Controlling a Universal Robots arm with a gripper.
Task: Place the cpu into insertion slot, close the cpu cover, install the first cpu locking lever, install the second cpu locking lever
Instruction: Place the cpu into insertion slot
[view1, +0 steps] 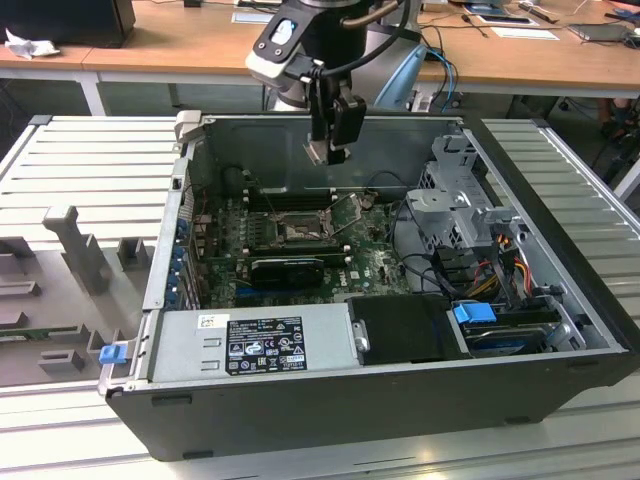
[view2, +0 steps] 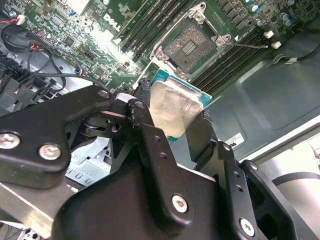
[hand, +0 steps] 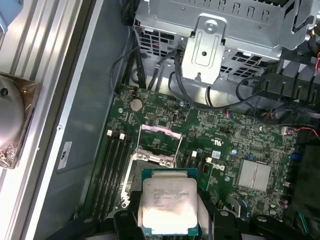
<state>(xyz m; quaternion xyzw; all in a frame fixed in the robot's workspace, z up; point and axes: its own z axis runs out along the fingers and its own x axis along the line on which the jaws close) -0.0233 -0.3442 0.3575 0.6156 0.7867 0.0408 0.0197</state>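
In the exterior view we see the arm (view1: 300, 30) reaching down over the open case (view1: 420, 400). Its gripper (view1: 325, 152) is clenched on the cpu (view1: 318, 150), up near the case's back wall and well clear of the board (view1: 370, 265). Below, the slot (view1: 298, 232) sits in the board, with the cover (view1: 345, 212) tipped up on its side toward the exterior view's right. A long black card (view1: 287, 268) lies just in front of the slot, and the power supply (view1: 255, 345) is nearer still. The drive cage (view1: 455, 205) and its cables (view1: 500, 250) crowd the exterior view's right.

In the second wrist view we see the fingers (view2: 150, 135) pinching the cpu (view2: 172, 107) by two opposite edges, its silvery face showing. The slot (view2: 191, 46) lies beyond, apart from the chip, its dark centre bare. Memory slots (view2: 150, 22) flank it.

In the first wrist view the cpu (hand: 167, 205) hangs over the near edge of the slot (hand: 150, 161). The cover (hand: 159, 136) stands open just past it. Memory slots (hand: 112, 162) run along one side and a heatsink (hand: 255, 176) sits on the other. The drive cage (hand: 215, 30) and cables (hand: 170, 75) lie past the board's edge.
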